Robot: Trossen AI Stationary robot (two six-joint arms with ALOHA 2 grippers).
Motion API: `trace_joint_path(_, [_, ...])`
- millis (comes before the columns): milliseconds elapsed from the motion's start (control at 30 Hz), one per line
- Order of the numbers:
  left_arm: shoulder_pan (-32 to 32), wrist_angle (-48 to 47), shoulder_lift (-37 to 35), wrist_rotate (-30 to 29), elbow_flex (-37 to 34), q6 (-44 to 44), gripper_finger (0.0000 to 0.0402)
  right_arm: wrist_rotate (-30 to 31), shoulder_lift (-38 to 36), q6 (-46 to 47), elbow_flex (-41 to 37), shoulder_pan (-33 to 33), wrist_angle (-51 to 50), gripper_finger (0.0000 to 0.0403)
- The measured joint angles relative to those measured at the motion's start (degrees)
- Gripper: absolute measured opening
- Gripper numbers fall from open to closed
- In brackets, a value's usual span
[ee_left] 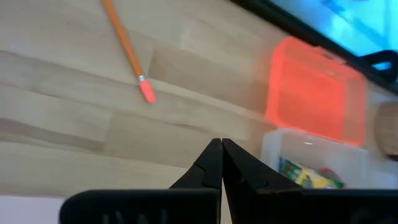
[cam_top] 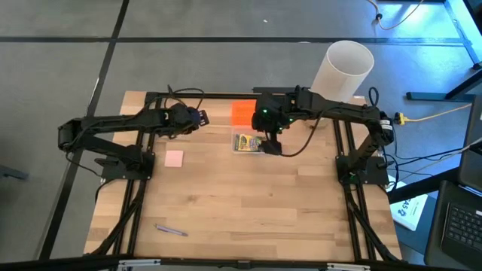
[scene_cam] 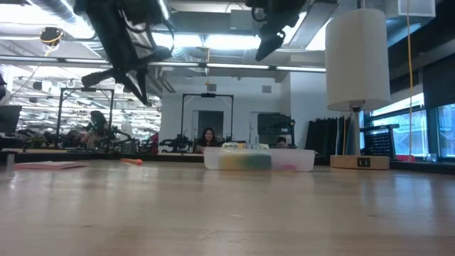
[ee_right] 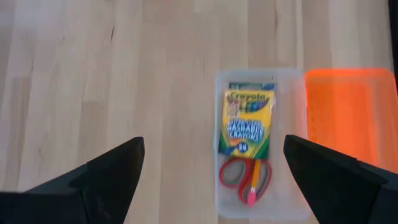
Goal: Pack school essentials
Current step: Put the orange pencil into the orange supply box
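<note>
A clear plastic box (ee_right: 261,146) stands at the table's far middle. In it lie the yellow-green crayon box (ee_right: 249,121), the red-handled scissors (ee_right: 239,177) and one orange pencil (ee_right: 254,183). My right gripper (ee_right: 214,180) hangs open above the box (cam_top: 247,143), touching nothing. My left gripper (ee_left: 221,165) is shut and empty, up in the air left of the box (ee_left: 311,168). Another orange pencil (ee_left: 127,53) lies flat on the wood beyond it. A pink pad (cam_top: 174,158) and a purple pen (cam_top: 172,230) lie flat on the table.
The orange lid (cam_top: 242,113) lies on the table just beyond the box, toward the far edge. A tall white cylinder (cam_top: 343,69) stands at the far right corner. Bare wood fills the table's middle and near part. People show in the room behind the table.
</note>
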Motion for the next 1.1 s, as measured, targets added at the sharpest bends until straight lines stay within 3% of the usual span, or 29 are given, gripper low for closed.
trace_joint_path(333, [1.3, 1.6, 7.1, 0.3, 0.0, -0.3, 0.0, 0.7, 0.0, -0.1, 0.0, -0.3, -1.6, 0.0385])
trace_joint_path(667, [1.3, 1.4, 9.7, 1.0, 0.0, -3.2, 0.0, 1.1, 0.0, 0.1, 0.0, -0.3, -0.4, 0.0385])
trace_joint_path(900, [1.3, 1.2, 9.7, 1.0, 0.0, -3.2, 0.0, 10.0, 0.0, 2.8, 0.0, -0.4, 2.4, 0.0385])
trace_joint_path(1100, [1.7, 1.2, 9.7, 1.0, 0.0, -3.2, 0.0, 10.7, 0.0, 8.4, 0.0, -0.4, 3.0, 0.0385])
